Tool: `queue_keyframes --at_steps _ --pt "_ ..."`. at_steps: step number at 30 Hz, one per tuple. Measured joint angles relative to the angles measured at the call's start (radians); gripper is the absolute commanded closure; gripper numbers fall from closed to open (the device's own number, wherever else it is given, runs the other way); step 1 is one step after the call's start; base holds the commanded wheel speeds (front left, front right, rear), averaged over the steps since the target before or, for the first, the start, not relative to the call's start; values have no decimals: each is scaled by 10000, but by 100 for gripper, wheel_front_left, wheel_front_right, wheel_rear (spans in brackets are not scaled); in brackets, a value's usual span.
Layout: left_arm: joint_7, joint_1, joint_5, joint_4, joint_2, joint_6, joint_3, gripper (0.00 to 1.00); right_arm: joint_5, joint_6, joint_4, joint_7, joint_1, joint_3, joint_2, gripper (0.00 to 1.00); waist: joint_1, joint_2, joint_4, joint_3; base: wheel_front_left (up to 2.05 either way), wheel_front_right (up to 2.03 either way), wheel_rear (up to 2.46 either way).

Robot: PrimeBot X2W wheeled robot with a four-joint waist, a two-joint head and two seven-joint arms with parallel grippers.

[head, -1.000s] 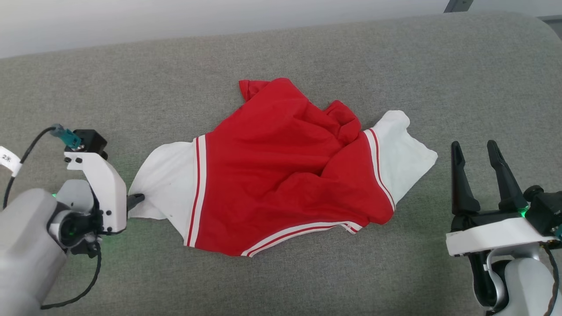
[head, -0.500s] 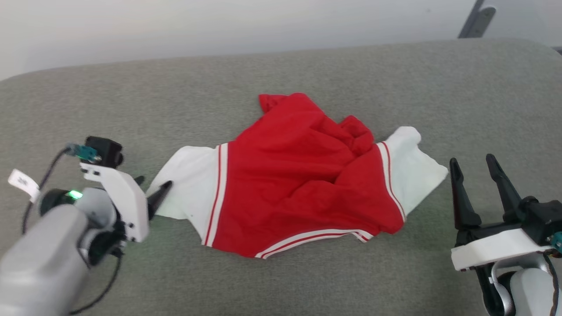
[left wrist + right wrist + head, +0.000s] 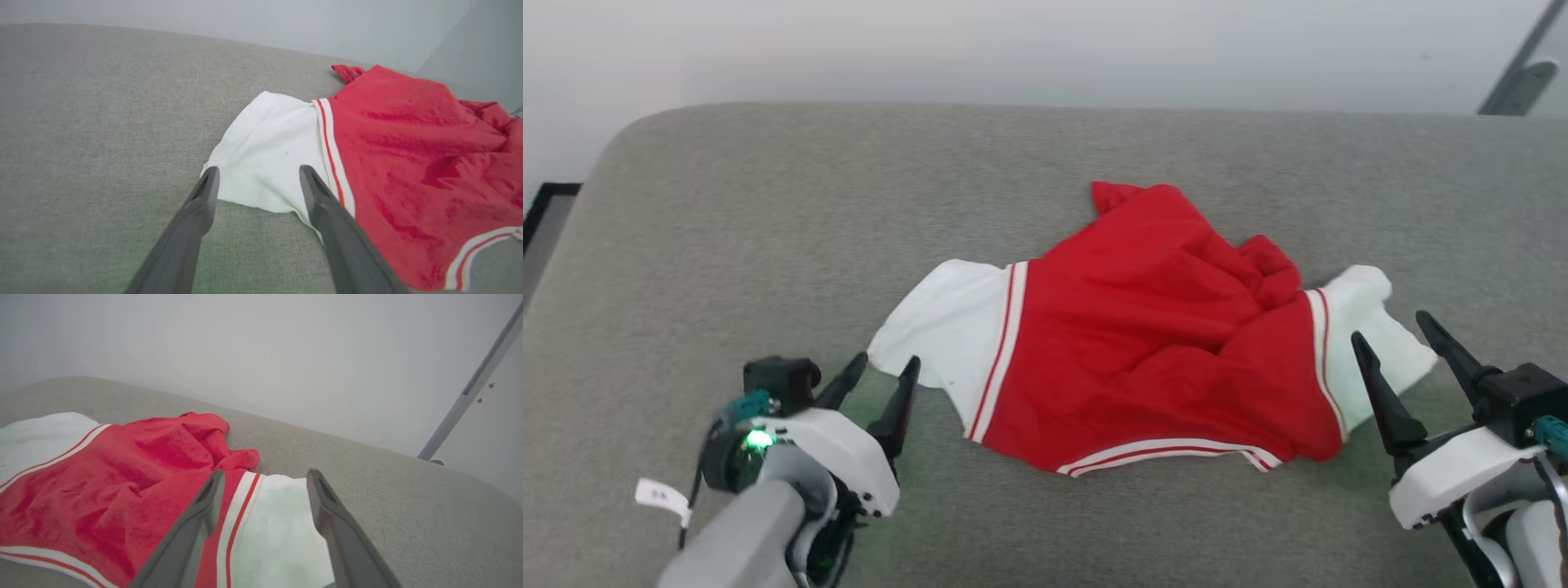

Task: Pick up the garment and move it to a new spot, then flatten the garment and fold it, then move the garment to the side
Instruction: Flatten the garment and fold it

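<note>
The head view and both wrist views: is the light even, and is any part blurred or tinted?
Head view: soft, even light with faint shadows; a green glow lies on the grey surface beside the left gripper. Left wrist view: the garment is fairly sharp, while the near fingers are out of focus. Right wrist view: hazy, with a pale wall, and its fingers are soft too.

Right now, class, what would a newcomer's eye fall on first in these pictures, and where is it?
The rumpled red garment with white end panels lies midway across the grey cushion. The left gripper is open by the garment's left white panel, and the right gripper is open by its right one.
</note>
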State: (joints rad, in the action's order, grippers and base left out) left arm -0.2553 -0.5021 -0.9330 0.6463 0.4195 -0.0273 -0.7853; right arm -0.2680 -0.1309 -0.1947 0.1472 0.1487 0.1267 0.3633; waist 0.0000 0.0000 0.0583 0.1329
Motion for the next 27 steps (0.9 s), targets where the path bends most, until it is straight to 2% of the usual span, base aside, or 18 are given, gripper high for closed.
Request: queue_keyframes --at_steps 3,6,12,16,20,23,27 --pt "-48 406 522 -244 -291 305 729 0 -201 0 -31 -293 -9 203 412 0 0 0 241 -21 0 0 0" --pt "-61 1024 1346 -1078 -543 558 2006 0 -416 0 -69 -660 -7 476 882 0 0 0 439 -33 0 0 0" --pt "-61 2636 3381 -2846 -1264 763 4148 0 -1269 0 -125 -2573 92 1699 2222 0 0 0 698 109 0 0 0" --pt "-61 3405 4583 -3691 -1864 537 4911 0 -2184 0 -56 -4209 327 2646 3409 0 0 0 867 279 0 0 0" --pt "-61 3707 5323 -4073 -2405 240 5459 0 -3120 0 161 -5482 727 3035 4374 0 0 0 1042 517 0 0 0" --pt "-61 3834 5770 -4238 -2744 -31 5806 0 -3572 0 270 -6113 1024 3223 4803 0 0 0 1171 716 0 0 0" --pt "-61 3832 6153 -4370 -3097 -347 6186 0 -4036 0 119 -6798 1306 3373 4943 0 0 0 1362 967 0 0 0"
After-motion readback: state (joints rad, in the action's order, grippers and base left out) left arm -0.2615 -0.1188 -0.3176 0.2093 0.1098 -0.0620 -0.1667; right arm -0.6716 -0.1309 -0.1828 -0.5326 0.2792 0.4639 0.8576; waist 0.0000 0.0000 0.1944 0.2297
